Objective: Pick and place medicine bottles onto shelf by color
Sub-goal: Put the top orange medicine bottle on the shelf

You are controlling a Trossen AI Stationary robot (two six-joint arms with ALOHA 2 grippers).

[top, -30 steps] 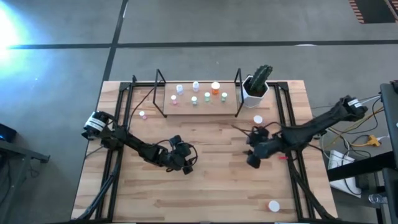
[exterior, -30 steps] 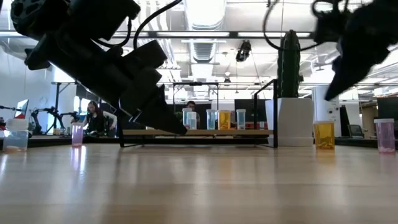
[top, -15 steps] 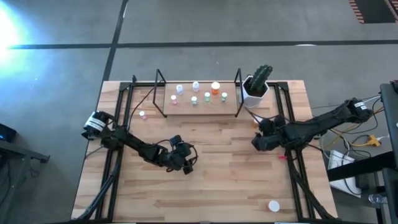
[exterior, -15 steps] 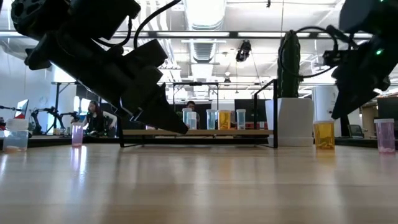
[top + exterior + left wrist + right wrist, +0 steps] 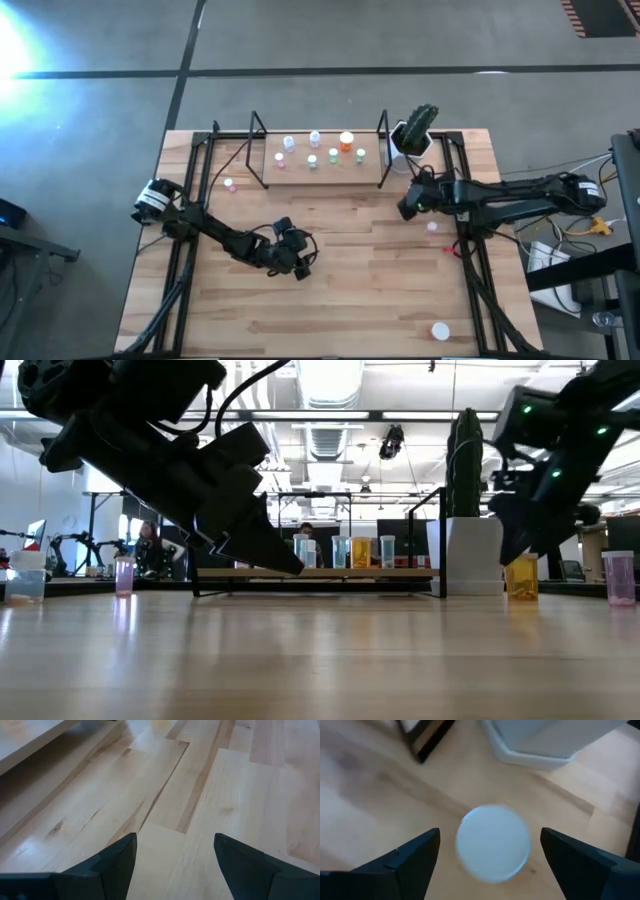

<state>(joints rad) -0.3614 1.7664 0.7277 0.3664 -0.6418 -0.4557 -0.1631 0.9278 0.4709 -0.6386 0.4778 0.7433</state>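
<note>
An orange medicine bottle (image 5: 521, 576) with a white cap (image 5: 493, 849) stands on the table in front of the cactus pot. My right gripper (image 5: 490, 834) is open above it, with one finger on either side of the cap and apart from it. In the high view the gripper (image 5: 407, 207) hides this bottle. Several bottles (image 5: 333, 152) stand on the shelf's light-wood board (image 5: 320, 165). My left gripper (image 5: 298, 263) is open and empty, low over the table's middle, and also shows in its wrist view (image 5: 175, 851).
The white pot with the cactus (image 5: 412, 138) stands just beyond my right gripper, by the shelf's right upright (image 5: 382, 150). Loose pink bottles stand at the table's left (image 5: 229, 184) and right (image 5: 432, 227). A white-capped bottle (image 5: 440, 330) stands near the front right corner.
My right gripper has gone toward the table's far edge and come down, from the open table to a spot over the orange bottle by the cactus pot. Its arm has swung to lie more level across the table's right side.
</note>
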